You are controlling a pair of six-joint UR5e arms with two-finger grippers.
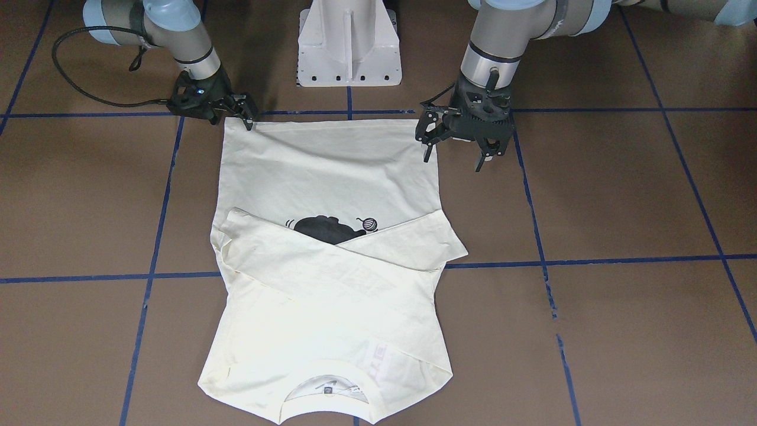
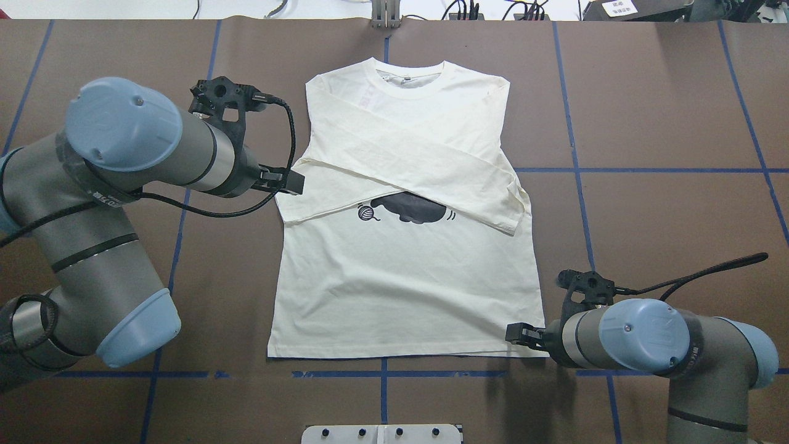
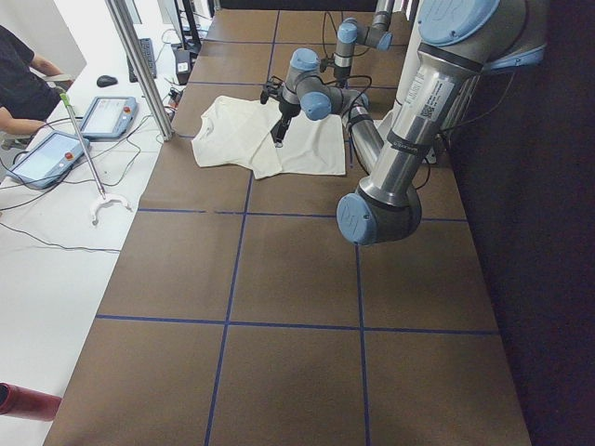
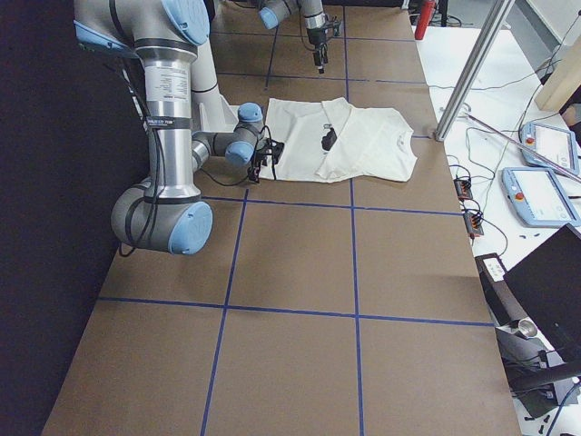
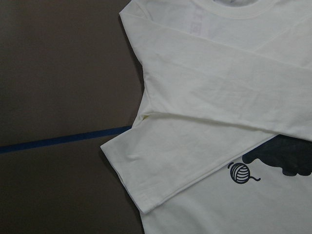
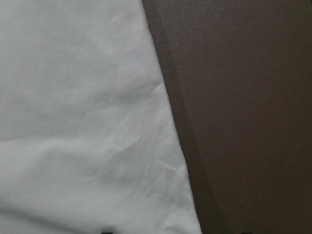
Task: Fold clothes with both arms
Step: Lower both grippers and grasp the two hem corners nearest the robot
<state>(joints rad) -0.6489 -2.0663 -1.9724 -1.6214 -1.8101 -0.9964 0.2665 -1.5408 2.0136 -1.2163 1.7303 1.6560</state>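
Observation:
The cream T-shirt [image 1: 325,171] lies flat and print side up on the brown table, collar away from the robot. Both sleeves are crossed over the chest, half covering the black cat print [image 2: 410,208]. My left gripper [image 1: 454,155] hangs open well above the shirt's side edge, its wrist view looking down on the folded cuff [image 5: 146,190]. My right gripper [image 1: 247,115] is low at the hem corner [image 2: 536,351] and looks open. Its wrist view shows the shirt's edge [image 6: 165,122] close up.
The white pedestal base [image 1: 349,47] stands just behind the hem. Blue tape lines [image 2: 647,170] grid the table. Beyond the collar end are a metal post [image 3: 139,65], tablets [image 3: 46,158] and a seated person [image 3: 19,74].

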